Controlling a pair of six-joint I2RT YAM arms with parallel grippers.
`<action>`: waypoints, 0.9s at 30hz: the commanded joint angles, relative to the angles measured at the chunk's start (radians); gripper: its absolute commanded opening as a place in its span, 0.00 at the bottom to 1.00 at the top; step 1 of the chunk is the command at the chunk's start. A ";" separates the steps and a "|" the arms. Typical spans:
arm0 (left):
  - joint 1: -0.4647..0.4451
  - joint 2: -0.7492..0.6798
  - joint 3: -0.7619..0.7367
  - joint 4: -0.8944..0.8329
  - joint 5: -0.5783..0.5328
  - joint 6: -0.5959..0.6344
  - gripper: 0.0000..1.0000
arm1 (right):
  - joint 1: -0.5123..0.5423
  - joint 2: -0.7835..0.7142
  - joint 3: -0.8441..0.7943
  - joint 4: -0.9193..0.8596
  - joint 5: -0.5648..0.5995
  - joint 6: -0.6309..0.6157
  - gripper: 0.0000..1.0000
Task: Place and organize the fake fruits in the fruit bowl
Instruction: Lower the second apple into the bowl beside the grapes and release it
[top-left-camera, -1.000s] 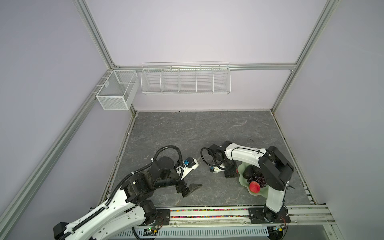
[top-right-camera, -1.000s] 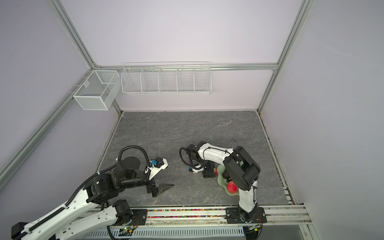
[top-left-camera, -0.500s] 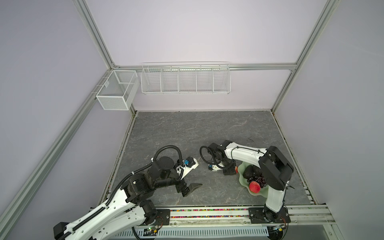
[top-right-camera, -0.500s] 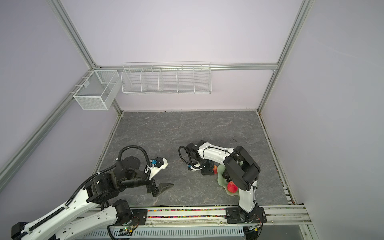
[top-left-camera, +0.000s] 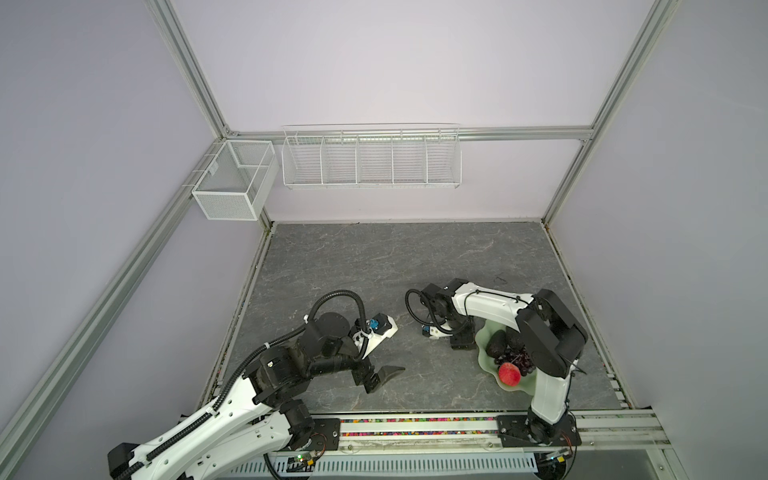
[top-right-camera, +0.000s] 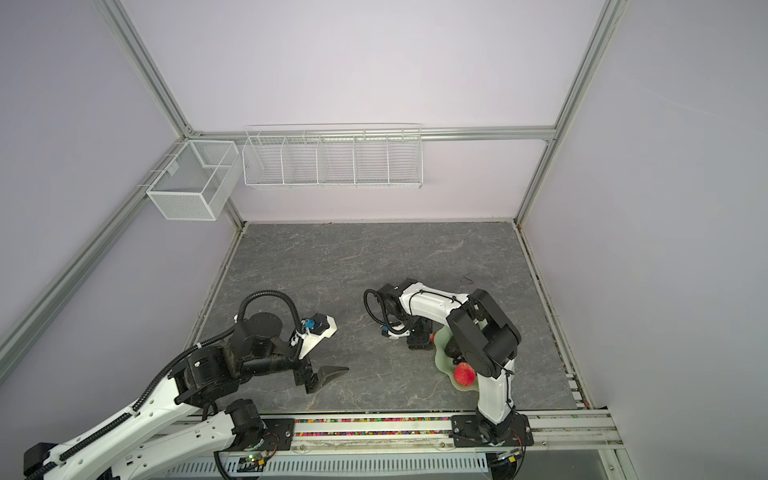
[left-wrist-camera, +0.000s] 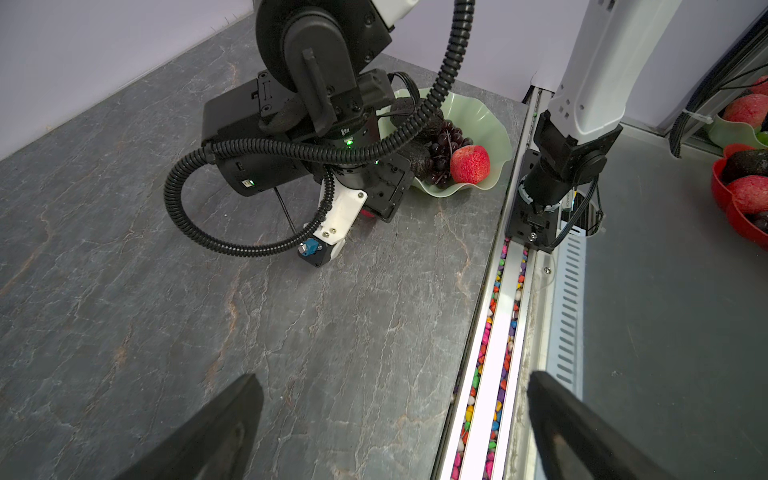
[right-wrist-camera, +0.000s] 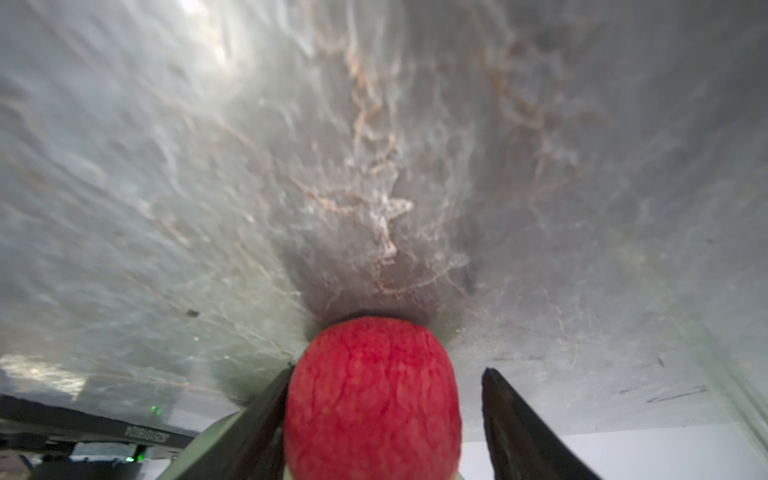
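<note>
The green bowl (top-left-camera: 482, 356) sits lower right in both top views. My left gripper (top-left-camera: 386, 379) hangs wide open and empty, lower centre. My right gripper (right-wrist-camera: 388, 369) stands parted around a red apple (right-wrist-camera: 372, 407) at the bowl's upper-left rim, one finger (right-wrist-camera: 266, 419) touching it. In the bowl lie an avocado (top-left-camera: 496, 344), grapes (top-left-camera: 520, 360) and a second apple (top-left-camera: 509, 373).

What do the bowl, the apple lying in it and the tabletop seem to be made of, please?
Bowl: probably plastic or glazed ceramic; smooth, pale green, glossy, with a thin wavy rim.
Apple: likely foam or plastic; its red skin looks matte and grainy.
Tabletop: grey stone look with pale and rusty veins, matte; real slate or a printed laminate, I cannot tell.
</note>
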 joint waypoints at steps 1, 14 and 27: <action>-0.001 -0.003 -0.007 0.012 -0.001 0.028 0.99 | -0.001 0.011 0.005 -0.027 -0.014 0.003 0.61; 0.000 0.008 0.035 0.010 -0.001 0.035 0.99 | 0.026 -0.258 0.096 0.019 -0.084 0.088 0.40; 0.000 0.165 0.118 0.043 0.117 0.139 0.99 | -0.277 -0.599 -0.106 -0.219 0.116 0.461 0.36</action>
